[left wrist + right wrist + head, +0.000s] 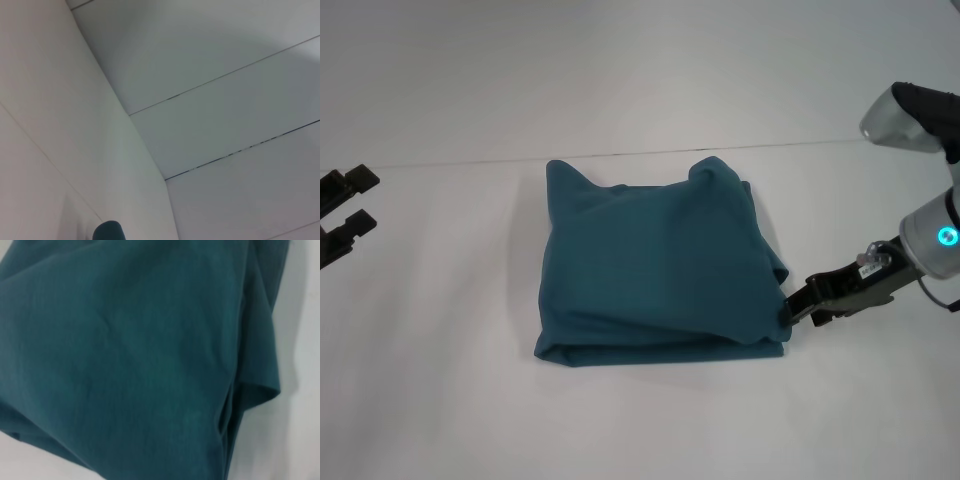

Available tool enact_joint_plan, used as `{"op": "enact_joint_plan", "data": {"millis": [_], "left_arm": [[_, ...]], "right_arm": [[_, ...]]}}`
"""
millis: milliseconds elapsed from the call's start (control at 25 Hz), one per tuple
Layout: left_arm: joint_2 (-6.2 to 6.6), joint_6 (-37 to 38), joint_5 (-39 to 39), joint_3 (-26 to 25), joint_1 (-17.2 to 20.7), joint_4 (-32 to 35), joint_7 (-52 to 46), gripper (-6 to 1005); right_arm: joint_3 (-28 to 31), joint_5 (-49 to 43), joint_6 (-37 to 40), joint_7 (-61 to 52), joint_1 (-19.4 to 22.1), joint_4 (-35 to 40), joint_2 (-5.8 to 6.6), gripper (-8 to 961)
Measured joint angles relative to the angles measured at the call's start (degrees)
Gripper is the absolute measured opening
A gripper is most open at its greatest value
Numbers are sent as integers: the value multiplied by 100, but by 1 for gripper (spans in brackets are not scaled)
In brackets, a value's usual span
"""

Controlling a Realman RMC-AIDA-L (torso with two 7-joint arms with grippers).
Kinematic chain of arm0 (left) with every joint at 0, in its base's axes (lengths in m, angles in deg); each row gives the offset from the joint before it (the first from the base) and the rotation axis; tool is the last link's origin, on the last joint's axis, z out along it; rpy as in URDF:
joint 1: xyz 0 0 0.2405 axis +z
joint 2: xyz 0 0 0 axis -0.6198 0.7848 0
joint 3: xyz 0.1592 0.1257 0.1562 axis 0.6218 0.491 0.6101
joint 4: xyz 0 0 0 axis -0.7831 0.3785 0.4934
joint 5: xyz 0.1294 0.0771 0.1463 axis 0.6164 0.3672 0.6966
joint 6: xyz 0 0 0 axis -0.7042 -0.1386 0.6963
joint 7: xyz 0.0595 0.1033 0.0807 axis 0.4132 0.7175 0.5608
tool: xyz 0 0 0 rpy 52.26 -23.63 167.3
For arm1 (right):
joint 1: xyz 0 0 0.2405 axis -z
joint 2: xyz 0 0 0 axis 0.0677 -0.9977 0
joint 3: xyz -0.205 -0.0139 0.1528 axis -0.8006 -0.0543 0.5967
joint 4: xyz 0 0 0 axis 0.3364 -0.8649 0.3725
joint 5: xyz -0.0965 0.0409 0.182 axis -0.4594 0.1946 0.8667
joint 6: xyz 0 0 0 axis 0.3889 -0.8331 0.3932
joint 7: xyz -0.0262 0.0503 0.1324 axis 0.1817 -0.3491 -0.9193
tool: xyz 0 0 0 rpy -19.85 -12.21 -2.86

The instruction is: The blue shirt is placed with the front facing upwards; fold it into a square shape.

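The blue shirt [660, 265] lies folded into a rough square in the middle of the white table, plain fabric up, with two small corners sticking up along its far edge. My right gripper [792, 308] is low at the shirt's near right corner, its tip touching the cloth edge. In the right wrist view the blue shirt [130, 355] fills nearly the whole picture, its layered folded edge showing. My left gripper [360, 200] stays open at the far left, well away from the shirt. A small teal patch [109, 231] shows in the left wrist view.
The white table [650, 420] spreads out on all sides of the shirt. A thin seam line [460, 163] runs across it behind the shirt. The right arm's grey body [930, 235] stands at the right edge.
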Motion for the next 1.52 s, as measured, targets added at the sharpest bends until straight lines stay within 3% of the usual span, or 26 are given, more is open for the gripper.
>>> {"op": "enact_joint_plan", "data": {"millis": [320,480,560,720,880,960,1000,1040,1280,1360,1520], "left_arm": [[0,5,0,-4,-18,0,-6,799],[17,17,0,-11,-16,1,-15,799],[24,42,24,19,-36,12,-13,799],[38,52,51,276,-86,41,-28,799],[80,59,218,632,-213,92,-38,799],[103,112,323,783,-294,154,-38,798],[113,146,354,860,-340,197,-39,798],[126,182,367,954,-387,250,-44,798],[222,-8,693,1212,-729,338,-424,799],[233,-260,858,1282,-887,304,-660,799],[226,-833,917,1851,-1289,44,-1062,800]], "right_arm": [[82,-327,236,-228,-17,468,59,518],[321,222,558,-130,46,1021,58,519],[489,769,714,-36,56,1154,117,521],[769,2021,782,148,45,1107,351,523],[1017,2685,503,316,29,1016,536,526],[1139,2804,209,410,-13,952,664,527],[1180,2806,-9,408,-62,834,810,528],[1180,2806,-9,408,-62,834,810,547],[1160,2706,-660,-209,-234,-33,1534,664],[1166,2532,-776,-364,-237,-152,1642,890],[1233,2063,-874,-510,-206,-174,1718,917]]}}
